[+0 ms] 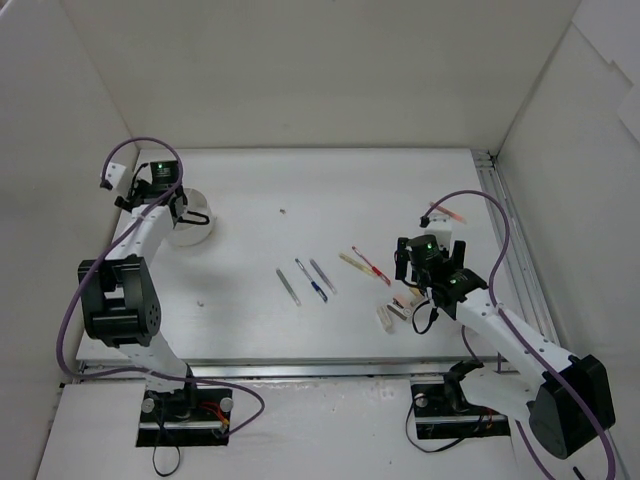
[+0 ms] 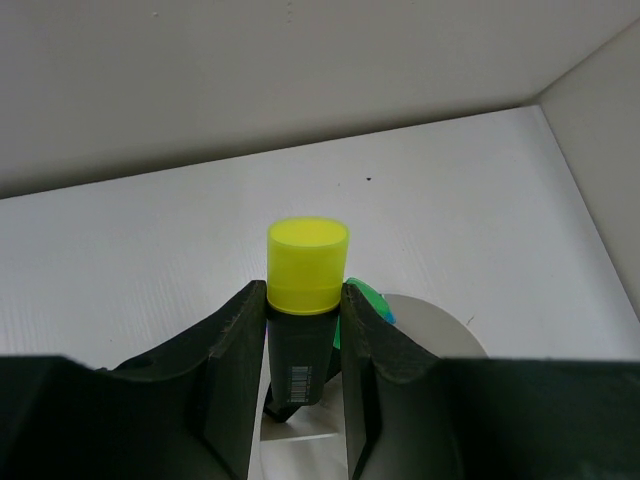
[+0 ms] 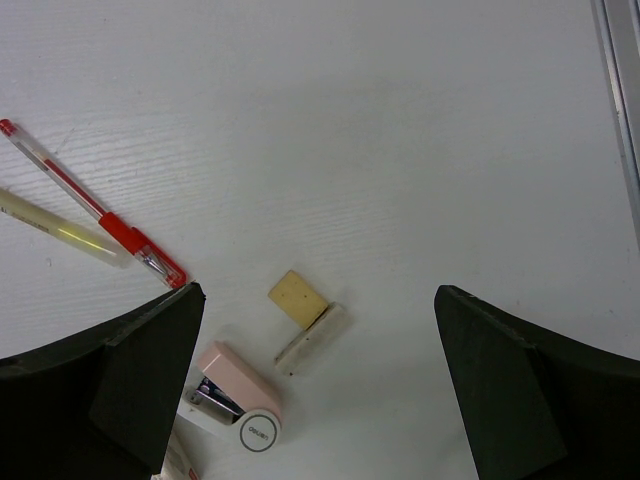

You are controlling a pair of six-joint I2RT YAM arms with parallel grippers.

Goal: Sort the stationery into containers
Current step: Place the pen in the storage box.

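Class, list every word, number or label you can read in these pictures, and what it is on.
Yellow-capped highlighter: white barcode label on its black body, digits too small to read.
Small pink stapler: brand word on its round end, too blurred to read.
Nothing else legible.

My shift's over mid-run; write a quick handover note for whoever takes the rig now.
Left gripper: shut on a yellow highlighter, above the tub.
Right gripper: open, empty, over the eraser.
Done: a green cap and a blue cap seem to be in the tub.
Left: drop the highlighter; then red pen, beige pen, eraser, stapler on the right, three pens mid-table.
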